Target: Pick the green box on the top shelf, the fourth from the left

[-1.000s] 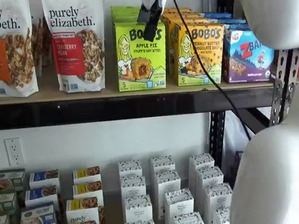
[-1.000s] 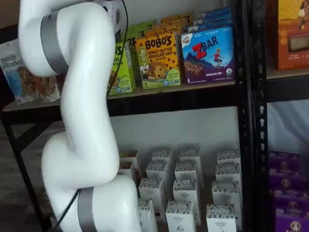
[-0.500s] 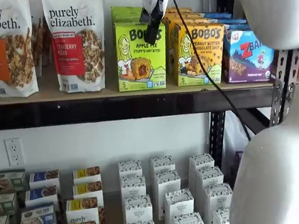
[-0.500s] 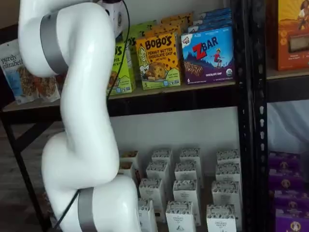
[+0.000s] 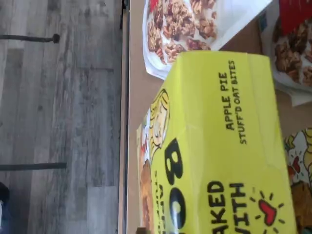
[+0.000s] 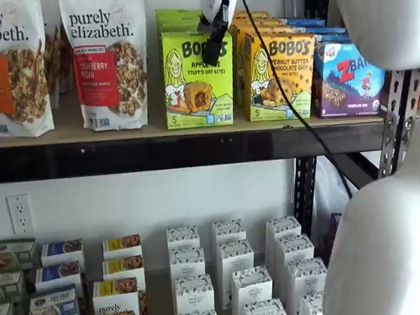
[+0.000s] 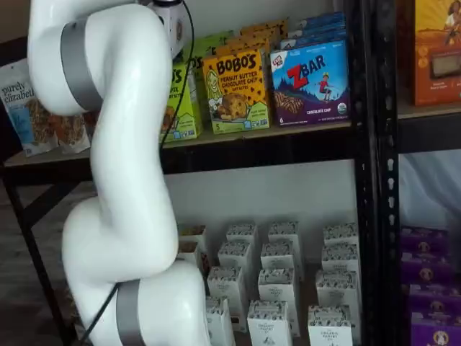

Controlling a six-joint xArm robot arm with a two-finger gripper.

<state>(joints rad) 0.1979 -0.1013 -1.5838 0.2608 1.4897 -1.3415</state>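
My fingers (image 6: 215, 45) hang over the top front edge of the green box (image 6: 198, 80), side-on in a shelf view, so I cannot tell whether they stand apart or have clamped. Since a second ago they have crept slightly down against the carton's face, and the box itself has not shifted on the top shelf (image 6: 157, 152), just beside the yellow-orange Bobo's carton (image 6: 281, 78). I judge the grasp is only beginning.

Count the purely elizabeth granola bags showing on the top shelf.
3: a blue-labelled bag at the top shelf's left end, then an orange-labelled bag, a red-labelled bag beside the green box. More may sit behind them.
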